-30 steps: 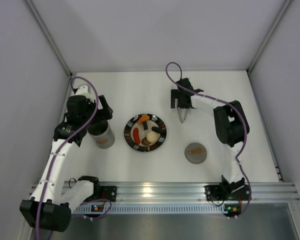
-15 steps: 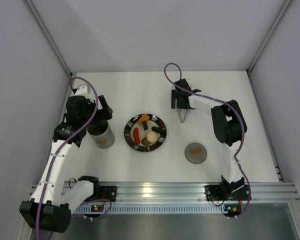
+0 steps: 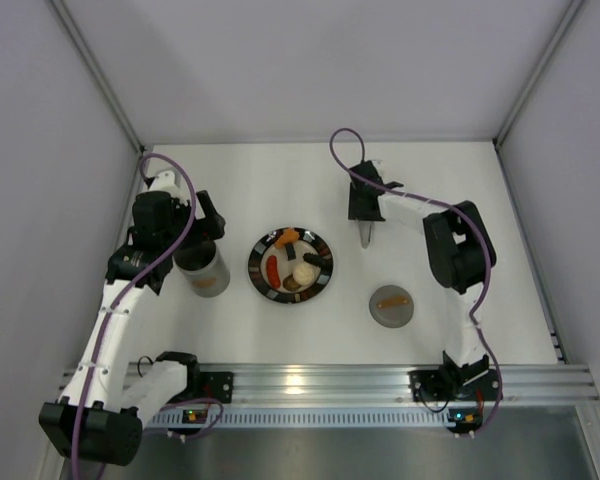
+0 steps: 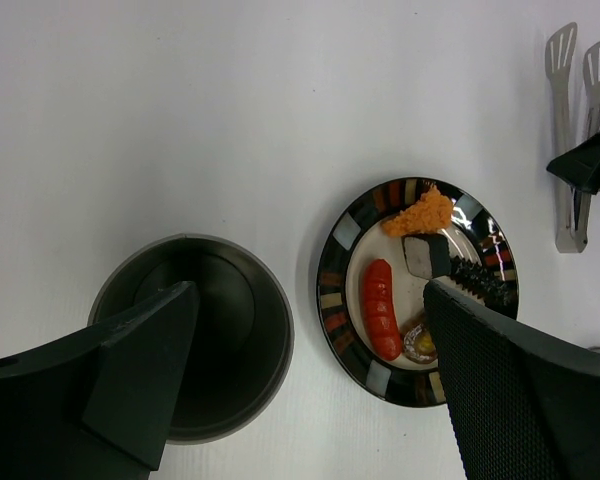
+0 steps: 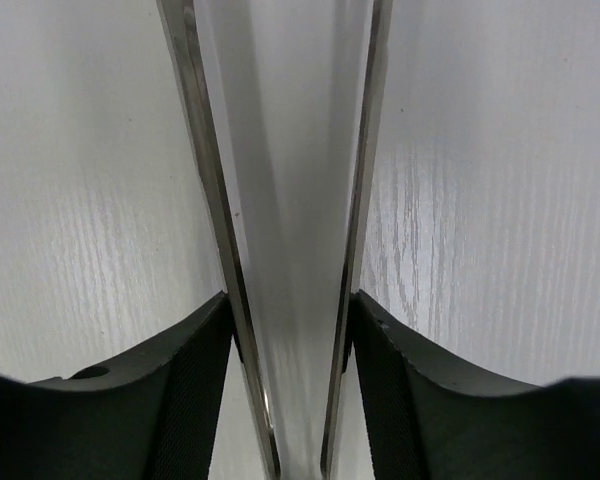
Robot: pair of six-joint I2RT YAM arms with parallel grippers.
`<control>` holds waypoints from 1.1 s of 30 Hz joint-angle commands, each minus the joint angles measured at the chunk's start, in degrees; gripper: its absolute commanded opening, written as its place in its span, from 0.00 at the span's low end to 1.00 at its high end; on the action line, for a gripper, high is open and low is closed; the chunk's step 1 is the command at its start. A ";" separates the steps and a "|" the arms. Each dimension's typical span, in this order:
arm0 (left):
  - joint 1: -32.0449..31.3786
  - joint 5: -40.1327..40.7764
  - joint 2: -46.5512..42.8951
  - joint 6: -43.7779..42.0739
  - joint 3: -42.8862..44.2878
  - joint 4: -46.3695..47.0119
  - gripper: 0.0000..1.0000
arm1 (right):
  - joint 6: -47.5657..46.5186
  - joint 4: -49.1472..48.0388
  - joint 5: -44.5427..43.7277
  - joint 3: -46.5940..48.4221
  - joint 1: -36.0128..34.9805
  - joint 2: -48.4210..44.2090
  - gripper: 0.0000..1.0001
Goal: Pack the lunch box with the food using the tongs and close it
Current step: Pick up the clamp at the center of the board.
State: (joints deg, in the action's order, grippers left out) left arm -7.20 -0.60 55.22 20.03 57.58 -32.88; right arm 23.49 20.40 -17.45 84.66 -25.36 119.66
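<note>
The tongs point(image 3: 365, 233) lie on the table right of the plate, and my right gripper point(image 3: 365, 206) is down over them. In the right wrist view its black pads point(image 5: 195, 350) press against the outer sides of both silver arms point(image 5: 205, 190), so the gripper point(image 5: 288, 320) is shut on the tongs. The lunch box point(image 3: 206, 272) stands uncovered, a grey cylinder left of the plate point(image 3: 255, 262). My left gripper point(image 4: 310, 295) hangs open above the lunch box point(image 4: 190, 335) and the plate's rim point(image 4: 332, 290). The food includes a red sausage point(image 4: 380, 308), an orange piece point(image 4: 420, 212) and a white lump point(image 3: 305, 270).
The round grey lid point(image 3: 391, 304) with its orange-brown handle lies on the table at the front right of the plate. White walls close in the table at the left, back and right. A metal rail with both arm bases point(image 3: 300, 385) runs along the near edge.
My right gripper's fingers have come together from wide open onto the two arms of the tongs. The left arm has not moved.
</note>
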 commanded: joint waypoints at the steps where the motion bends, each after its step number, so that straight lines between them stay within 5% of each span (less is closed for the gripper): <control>1: 0.26 -0.19 -1.34 0.71 -0.37 3.53 0.99 | -0.54 1.74 -1.26 -2.22 -1.09 -2.32 0.48; 5: 0.26 5.16 -1.17 1.41 0.33 2.30 0.99 | -1.33 2.01 -2.76 -2.40 -1.09 -6.35 0.38; 25: 0.26 35.21 -5.03 8.35 3.33 -6.31 0.99 | -4.94 6.75 -0.13 -3.63 -3.90 -24.38 0.34; 33: 0.35 36.21 -6.71 8.89 1.48 -6.41 0.99 | -5.38 8.95 0.22 -7.05 -11.45 -32.11 0.34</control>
State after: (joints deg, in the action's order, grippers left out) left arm -7.16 34.37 48.82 28.47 58.85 -39.13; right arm 19.03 27.24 -17.54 78.52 -32.97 92.38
